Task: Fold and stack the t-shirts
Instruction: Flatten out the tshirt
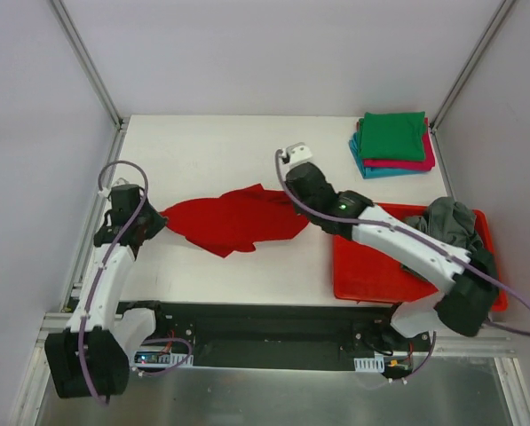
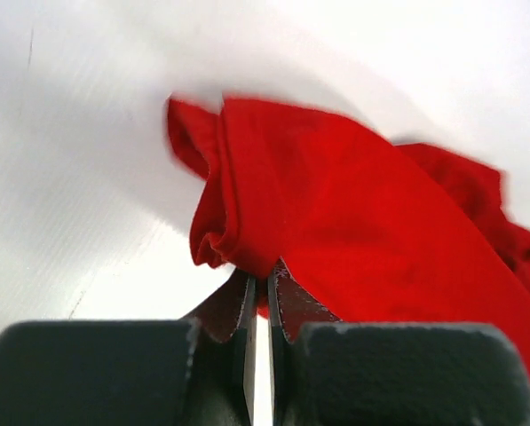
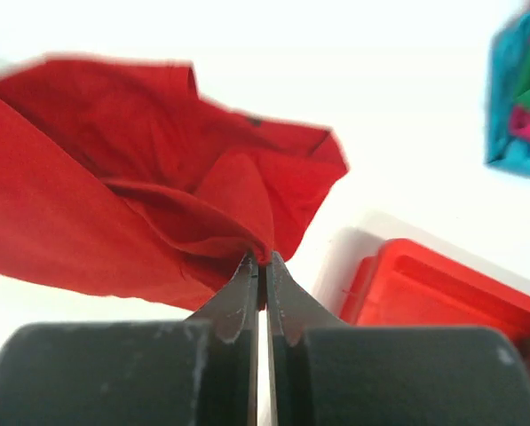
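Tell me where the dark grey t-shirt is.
The dark grey t-shirt lies crumpled in the red tray on the right of the top view, partly under the right arm, nearer than the folded stack.

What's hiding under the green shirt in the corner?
A magenta shirt, then a teal shirt; only their edges peek out. The green shirt covers the rest.

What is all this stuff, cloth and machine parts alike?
red t-shirt: one, bright red, crumpled mid-table, pinched at both ends
folded t-shirts: three, green on magenta on teal, stacked at the far right corner
grey t-shirt: one, dark grey, heaped in the tray
tray: one, red, near right
table: one, white
left arm, right arm: two, white and black, near edge
left end effector: dark, shut on the red t-shirt
right end effector: dark, shut on the red t-shirt
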